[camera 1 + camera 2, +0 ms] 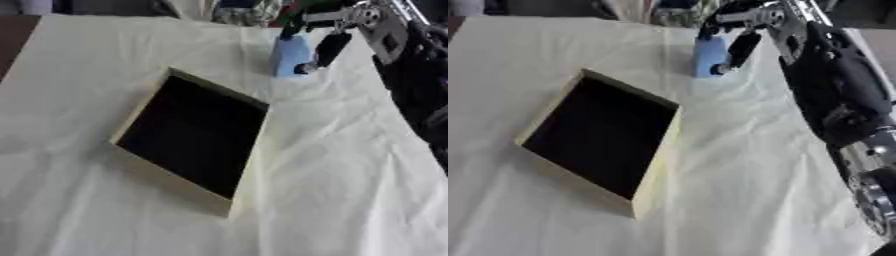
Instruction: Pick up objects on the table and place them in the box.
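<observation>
A light blue upright object [290, 57] stands at the far side of the table, behind the box. My right hand [328, 47] reaches in from the upper right and its dark fingers [741, 50] curl against the blue object's right side and top. An open cream box [248, 165] with a dark inside lies askew in the middle of the table, with nothing visible in it. My left hand shows in no view.
A wrinkled cream cloth [350, 190] covers the table. My right arm [837, 100] runs along the right edge of the views. Coloured items [254, 12] lie beyond the table's far edge. A brown strip [13, 40] shows at the far left.
</observation>
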Robot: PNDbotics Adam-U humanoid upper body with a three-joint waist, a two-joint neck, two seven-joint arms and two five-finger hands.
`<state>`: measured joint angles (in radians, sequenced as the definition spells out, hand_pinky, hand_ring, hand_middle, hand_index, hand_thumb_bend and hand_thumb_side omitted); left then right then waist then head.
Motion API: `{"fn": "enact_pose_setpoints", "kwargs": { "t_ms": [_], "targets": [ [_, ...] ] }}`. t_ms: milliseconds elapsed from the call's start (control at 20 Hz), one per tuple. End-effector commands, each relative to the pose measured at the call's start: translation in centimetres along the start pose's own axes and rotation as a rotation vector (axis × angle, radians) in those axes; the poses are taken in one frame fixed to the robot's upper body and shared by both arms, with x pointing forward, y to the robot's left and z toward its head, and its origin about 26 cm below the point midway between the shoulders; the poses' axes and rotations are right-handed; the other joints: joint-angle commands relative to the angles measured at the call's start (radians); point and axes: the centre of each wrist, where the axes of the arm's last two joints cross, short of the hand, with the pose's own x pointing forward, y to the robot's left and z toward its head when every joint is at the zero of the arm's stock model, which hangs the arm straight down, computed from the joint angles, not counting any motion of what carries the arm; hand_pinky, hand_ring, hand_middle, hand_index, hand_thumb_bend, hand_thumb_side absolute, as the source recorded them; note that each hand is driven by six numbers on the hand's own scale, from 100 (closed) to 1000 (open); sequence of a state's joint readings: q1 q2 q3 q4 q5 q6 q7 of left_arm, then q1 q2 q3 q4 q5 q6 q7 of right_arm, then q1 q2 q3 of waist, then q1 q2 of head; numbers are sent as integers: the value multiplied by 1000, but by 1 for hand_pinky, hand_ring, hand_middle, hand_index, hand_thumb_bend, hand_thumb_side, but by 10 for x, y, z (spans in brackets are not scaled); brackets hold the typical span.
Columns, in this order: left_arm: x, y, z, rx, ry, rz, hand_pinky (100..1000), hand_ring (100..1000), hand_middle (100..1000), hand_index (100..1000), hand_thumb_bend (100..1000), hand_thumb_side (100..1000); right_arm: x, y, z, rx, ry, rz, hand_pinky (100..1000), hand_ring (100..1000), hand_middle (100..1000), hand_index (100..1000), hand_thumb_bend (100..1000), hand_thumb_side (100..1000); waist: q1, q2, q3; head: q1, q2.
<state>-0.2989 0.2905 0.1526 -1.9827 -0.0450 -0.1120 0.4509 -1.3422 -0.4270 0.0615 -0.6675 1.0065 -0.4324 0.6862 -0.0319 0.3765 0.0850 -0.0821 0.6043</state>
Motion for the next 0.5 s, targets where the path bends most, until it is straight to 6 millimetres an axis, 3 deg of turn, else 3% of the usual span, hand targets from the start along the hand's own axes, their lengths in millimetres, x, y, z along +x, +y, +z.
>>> {"fn": "enact_pose_setpoints", "kwargs": {
  "t_ms": [50, 250, 300, 350, 500],
  "targets": [
    [6, 1, -5, -4, -29, 7, 686, 502, 415, 715, 294, 112, -2, -3, 2, -23, 23, 23, 841, 850, 660, 806, 351, 100, -8, 0, 2, -2, -9],
    [6, 1, -4, -5, -23, 4, 686, 502, 415, 715, 294, 113, -3, -5, 3, -49, 21, 23, 847, 856, 683, 818, 375, 102, -4, -4, 0, 1, -1],
    [5, 2, -3, -5, -21, 2, 686, 503, 415, 715, 302, 113, -3, -9, 5, -66, 14, 20, 849, 856, 694, 825, 313, 179, -3, -6, -1, 2, 2],
    [5, 2, -3, -5, -18, 0, 686, 503, 415, 715, 294, 113, -3, -14, 8, -90, 5, 14, 850, 857, 700, 828, 374, 127, -2, -9, -3, 3, 4],
    [4, 3, -2, -6, -12, -4, 687, 503, 415, 715, 293, 113, -3, -29, 18, -159, -12, 0, 857, 868, 741, 853, 395, 165, -1, -16, -10, 6, 8]
  ]
}}
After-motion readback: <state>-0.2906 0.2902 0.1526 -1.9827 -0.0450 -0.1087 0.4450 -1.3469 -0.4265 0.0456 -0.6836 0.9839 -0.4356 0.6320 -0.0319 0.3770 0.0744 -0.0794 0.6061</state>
